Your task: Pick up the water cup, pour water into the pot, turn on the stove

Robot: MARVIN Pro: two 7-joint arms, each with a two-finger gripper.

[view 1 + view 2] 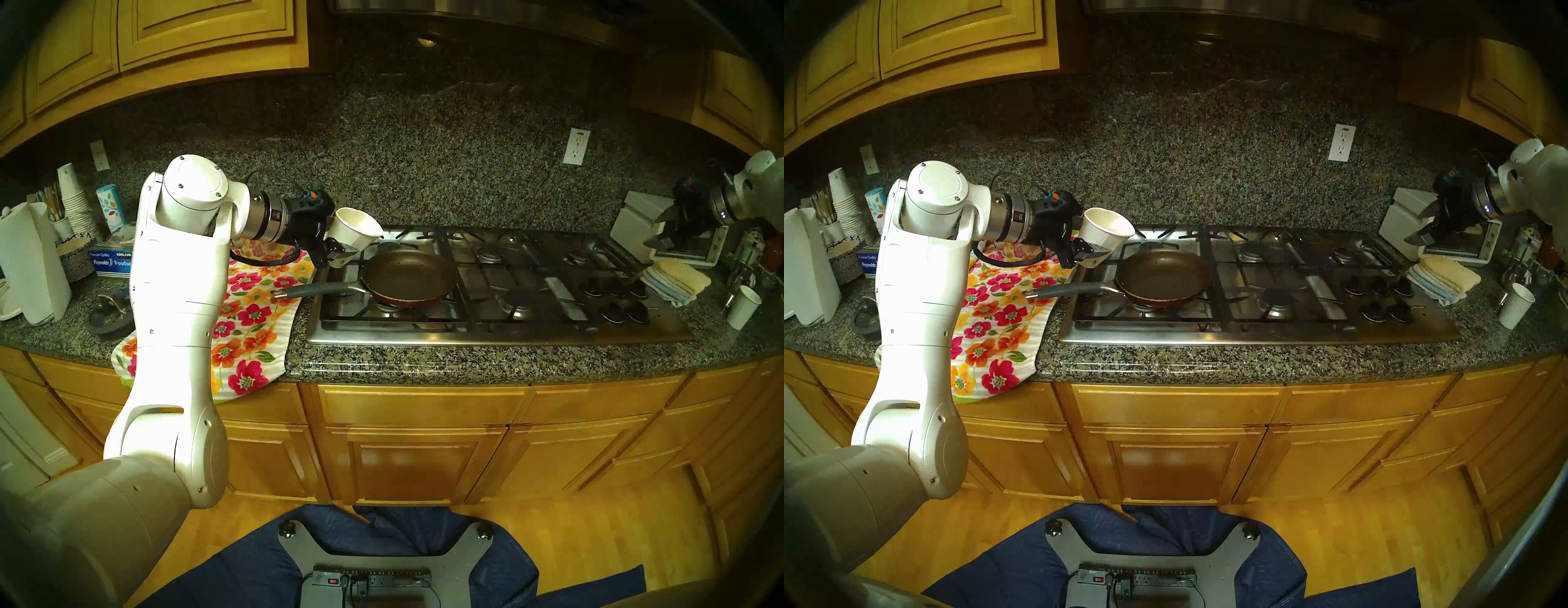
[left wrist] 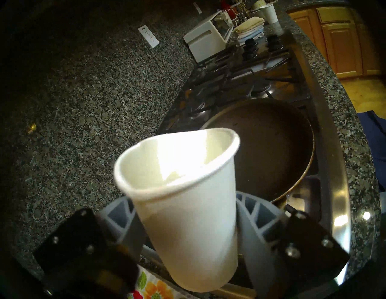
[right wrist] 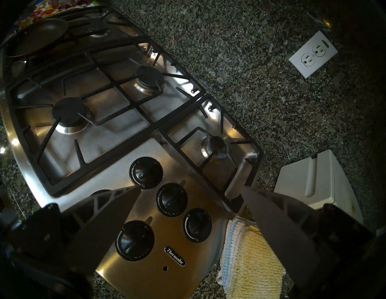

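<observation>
My left gripper (image 1: 339,250) is shut on the white paper water cup (image 1: 354,229), which shows close up in the left wrist view (image 2: 188,208). The cup is tilted, its mouth leaning over the back left rim of the pot (image 1: 407,271), a shallow pan, dark inside and red outside. The pan sits on the front left burner of the steel stove (image 1: 500,335), handle pointing left. I cannot tell if water is in the cup. My right gripper (image 1: 666,231) is open and empty, held above the stove's right end; the black knobs (image 3: 171,200) lie below it.
A floral towel (image 1: 254,305) lies left of the stove under my left arm. A white toaster (image 1: 636,225), folded cloths (image 1: 674,280) and another white cup (image 1: 742,305) stand at the right. Stacked cups (image 1: 74,199), a leaf-patterned cup (image 1: 111,208) and a paper towel roll (image 1: 34,263) stand far left.
</observation>
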